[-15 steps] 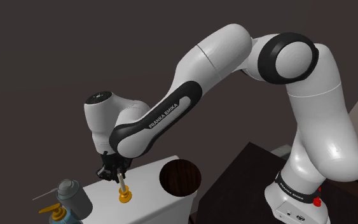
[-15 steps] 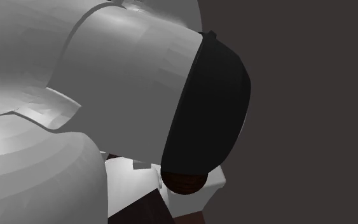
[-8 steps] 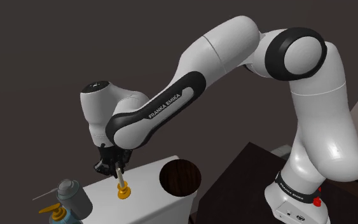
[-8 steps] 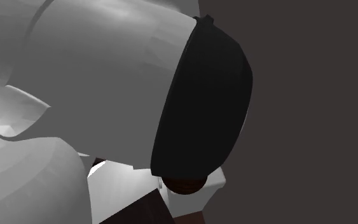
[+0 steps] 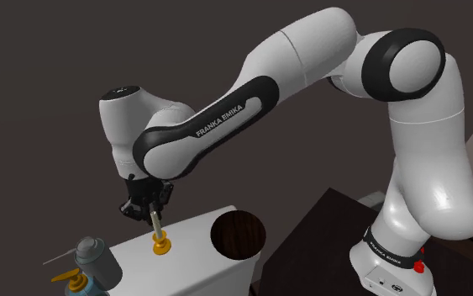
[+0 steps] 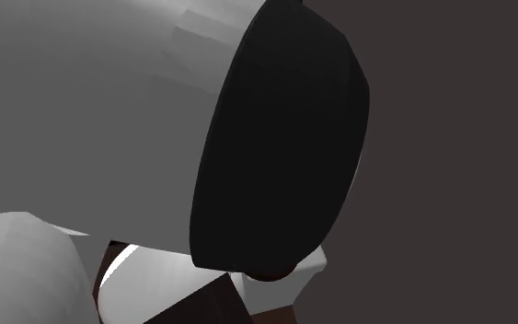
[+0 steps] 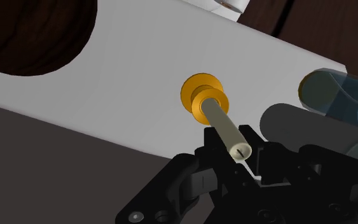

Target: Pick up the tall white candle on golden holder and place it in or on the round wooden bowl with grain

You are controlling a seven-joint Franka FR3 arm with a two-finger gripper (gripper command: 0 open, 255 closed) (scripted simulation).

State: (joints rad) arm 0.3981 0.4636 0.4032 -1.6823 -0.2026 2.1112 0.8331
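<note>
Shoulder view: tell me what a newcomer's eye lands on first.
The big white arm arches across the picture. Its black gripper clasps a slim pale candle in a golden holder over the white surface at the view's lower left. Just to the right of it sits a dark wooden bowl.

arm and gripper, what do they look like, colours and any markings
The arm is glossy white with rounded links and black joints. A black band on the forearm carries white FRANKA EMIKA lettering. The gripper is all black and blocky. The base has a black ring above it and small red marks.
</note>
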